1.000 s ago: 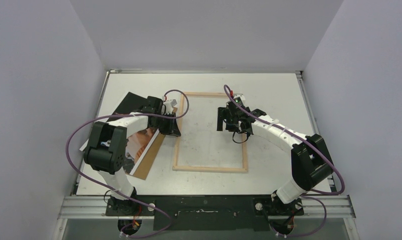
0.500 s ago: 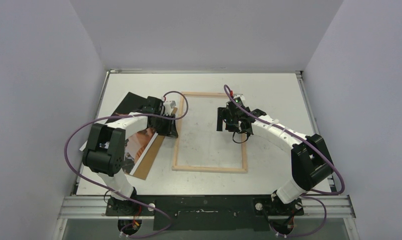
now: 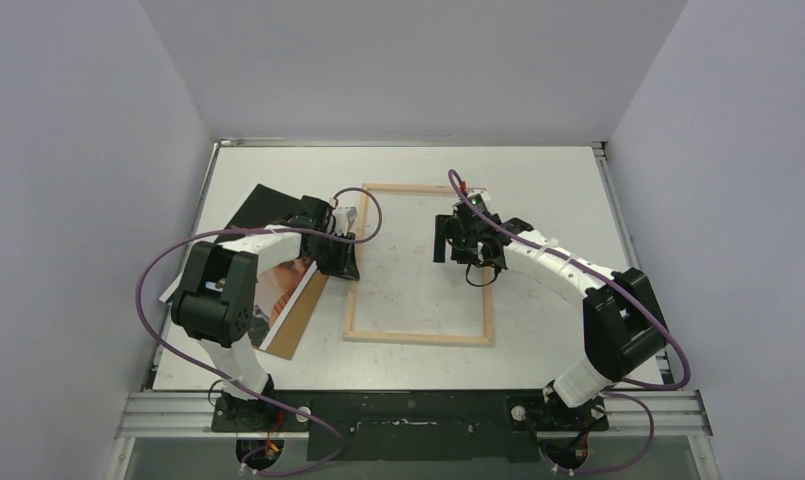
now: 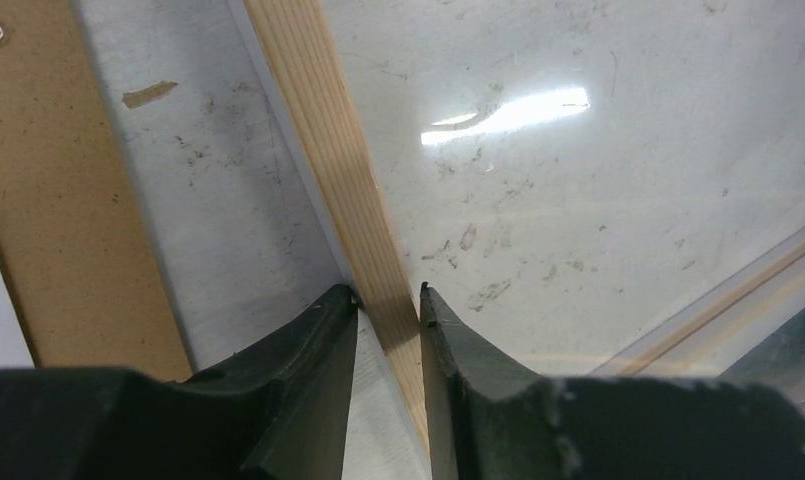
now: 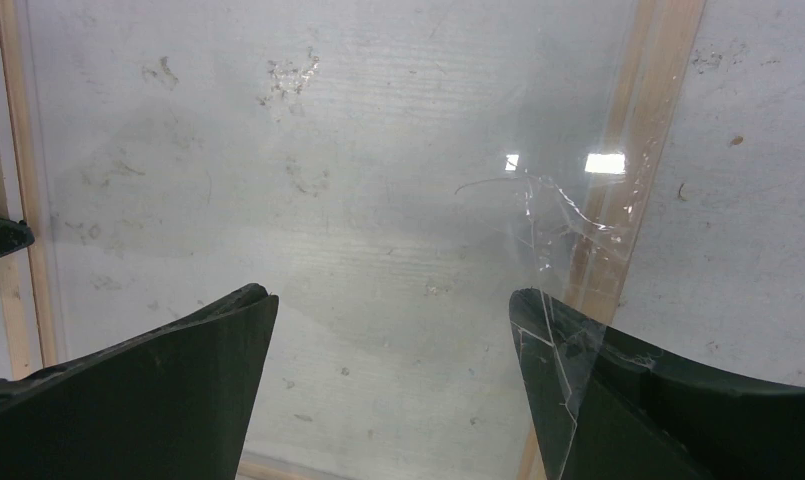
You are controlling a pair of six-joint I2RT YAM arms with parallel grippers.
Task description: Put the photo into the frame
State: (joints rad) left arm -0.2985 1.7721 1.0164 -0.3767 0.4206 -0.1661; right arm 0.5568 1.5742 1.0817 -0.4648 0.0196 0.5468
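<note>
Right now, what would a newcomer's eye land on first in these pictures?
The pale wooden frame lying flat mid-table, with a clear sheet across its opening. The left gripper straddles its left slat, while the right gripper hangs open above the sheet. Left of the frame, the photo rests on a brown board.

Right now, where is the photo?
In the top view the photo lies on the table's left side, on the brown backing panel, partly under the left arm, just left of the frame.
</note>
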